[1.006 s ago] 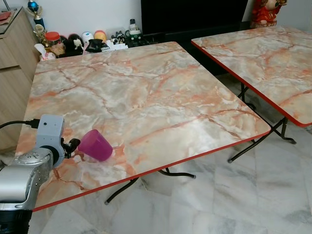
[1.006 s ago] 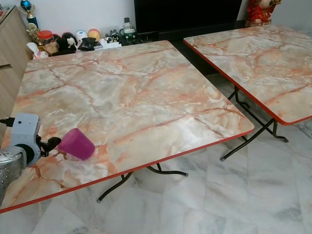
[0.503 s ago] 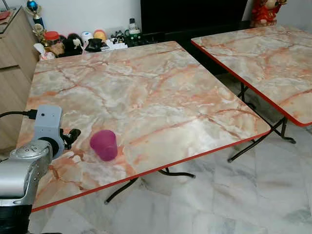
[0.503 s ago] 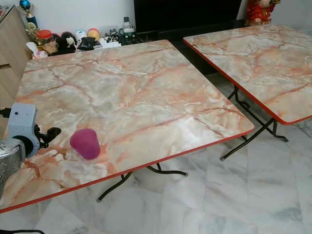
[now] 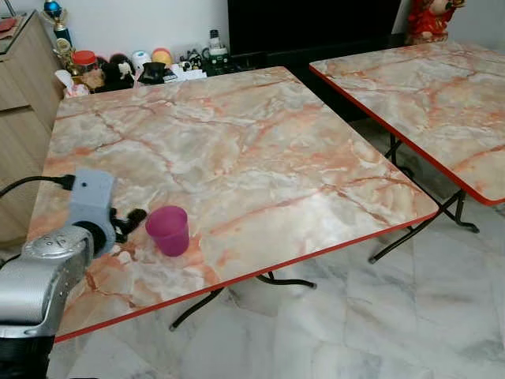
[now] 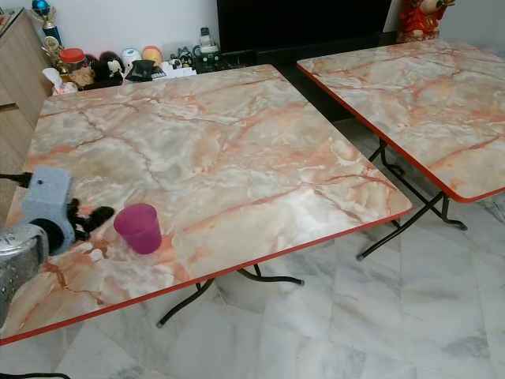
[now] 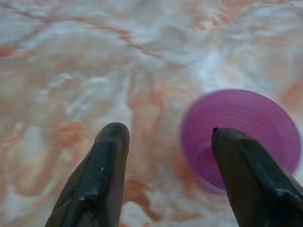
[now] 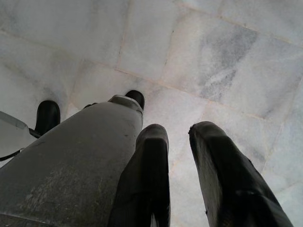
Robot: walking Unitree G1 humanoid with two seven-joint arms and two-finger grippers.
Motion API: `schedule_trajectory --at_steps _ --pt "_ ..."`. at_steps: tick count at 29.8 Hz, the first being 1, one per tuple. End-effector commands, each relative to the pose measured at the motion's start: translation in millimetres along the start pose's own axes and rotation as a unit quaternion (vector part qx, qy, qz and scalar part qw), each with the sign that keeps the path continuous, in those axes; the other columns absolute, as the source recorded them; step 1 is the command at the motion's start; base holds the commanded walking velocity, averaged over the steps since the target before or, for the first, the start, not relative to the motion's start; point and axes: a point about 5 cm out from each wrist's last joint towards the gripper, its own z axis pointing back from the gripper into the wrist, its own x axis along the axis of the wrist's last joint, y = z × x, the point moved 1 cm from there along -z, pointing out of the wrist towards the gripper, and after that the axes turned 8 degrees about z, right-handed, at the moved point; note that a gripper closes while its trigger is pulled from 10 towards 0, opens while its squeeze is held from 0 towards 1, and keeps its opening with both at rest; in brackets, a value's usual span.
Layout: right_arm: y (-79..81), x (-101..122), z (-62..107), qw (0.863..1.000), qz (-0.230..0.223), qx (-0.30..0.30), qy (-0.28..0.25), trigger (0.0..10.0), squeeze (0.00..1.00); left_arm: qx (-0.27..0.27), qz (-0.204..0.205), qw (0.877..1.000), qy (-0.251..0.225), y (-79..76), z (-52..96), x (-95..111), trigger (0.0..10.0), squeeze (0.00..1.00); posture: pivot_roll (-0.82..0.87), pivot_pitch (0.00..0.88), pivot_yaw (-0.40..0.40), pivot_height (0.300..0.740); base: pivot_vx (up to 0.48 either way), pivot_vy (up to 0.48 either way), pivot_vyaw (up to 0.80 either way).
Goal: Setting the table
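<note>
On the desk (image 5: 260,158), marbled top with red edging, items were logged left to right. Left gripper (image 5: 134,223): low over the near-left corner, jaws parted, empty. Purple cup (image 5: 167,230): upright, mouth up, at the gripper's 3 o'clock, just beside the fingertips and seemingly free of them. Handling: probably light, stiff plastic with a smooth, tapered, likely slippery wall; best pinched across mid-wall or over the rim. Second desk (image 5: 426,103): at 2 o'clock, well apart. Right gripper (image 8: 182,165): idle above the floor (image 8: 222,61), jaws slightly apart, holding nothing.
</note>
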Motion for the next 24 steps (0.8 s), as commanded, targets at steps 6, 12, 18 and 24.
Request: schedule_trajectory --at_steps 6,12,18,24 --pt "3.0 -5 0.7 1.000 0.003 0.005 0.008 10.0 0.00 -0.009 0.012 1.000 0.011 -7.2 -4.4 -3 10.0 0.00 0.14 0.074 0.030 0.740 0.000 0.000 0.00" --pt "4.0 -5 0.7 1.000 0.004 0.005 0.007 10.0 0.00 -0.006 0.018 1.000 0.021 -11.0 -10.4 -9 10.0 0.00 0.13 0.061 0.032 0.740 0.000 0.000 0.00" --pt "4.6 -5 0.9 1.000 0.004 0.005 0.008 10.0 0.00 0.014 0.022 1.000 0.009 -6.0 -15.4 -2 10.0 0.00 0.13 0.053 0.036 0.740 0.000 0.000 0.00" --pt "5.1 -6 1.0 1.000 0.003 0.006 0.009 10.0 0.00 0.020 0.021 1.000 0.005 -1.0 -17.8 6 10.0 0.00 0.12 0.050 0.040 0.740 0.000 0.000 0.00"
